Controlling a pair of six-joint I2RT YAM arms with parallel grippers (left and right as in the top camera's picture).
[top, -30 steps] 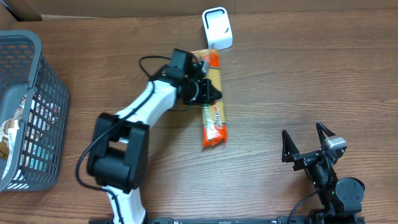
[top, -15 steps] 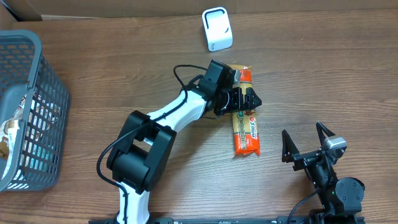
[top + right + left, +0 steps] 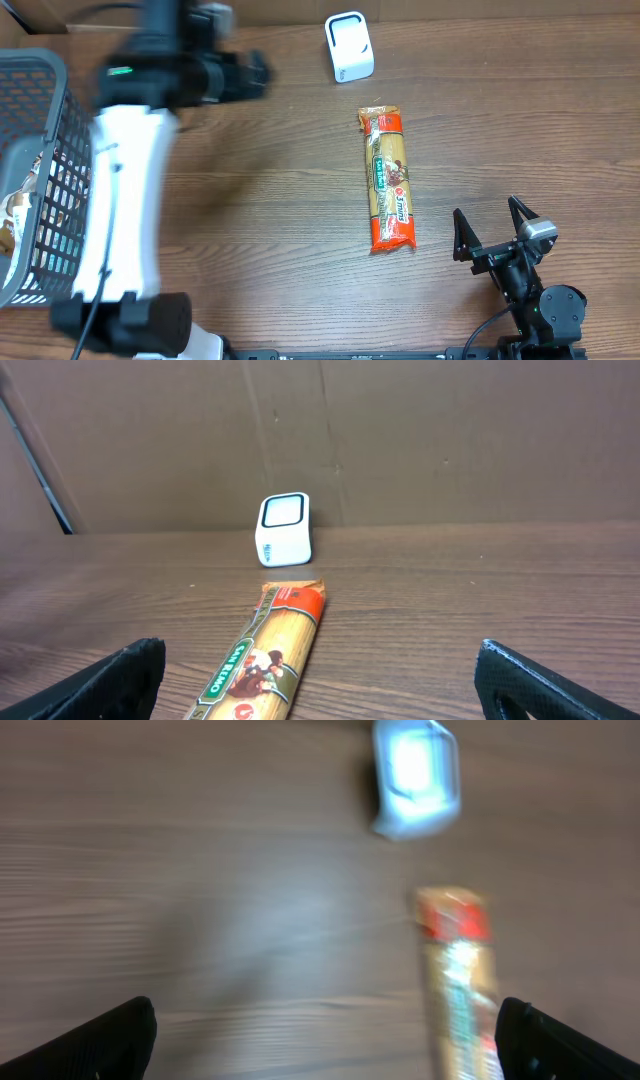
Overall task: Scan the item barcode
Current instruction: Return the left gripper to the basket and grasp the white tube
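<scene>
**Packet on the desk, both end effectors empty**

Overhead: The long orange-and-clear plastic packet of spaghetti (image 3: pixel 388 180) lies flat on the brown wood-grain desk (image 3: pixel 520 110), its orange end towards the robot. It is well apart from the left end effector (image 3: pixel 258 76), which hangs high and blurred off to the packet's left. The packet is nearer the right end effector (image 3: pixel 492 232), lying ahead of it and to its left without touching it. The small white box-shaped barcode scanner (image 3: pixel 349 46) stands beyond the packet's far end, close to it but apart, and to the right of the left end effector. A grey plastic mesh basket (image 3: pixel 30 60) with goods inside sits to the left of the left arm.

Left wrist: The picture is smeared. The left end effector's two dark fingertips sit in the lower corners, spread wide with nothing between them. Below it, the packet lies towards its right finger, and the scanner shows past the packet's far end.

Right wrist: The right end effector's fingers are also spread wide and hold nothing. The packet lies ahead, closer to its left finger, running away towards the scanner, which stands upright just past the packet's end before a brown cardboard wall (image 3: pixel 420 440).
</scene>
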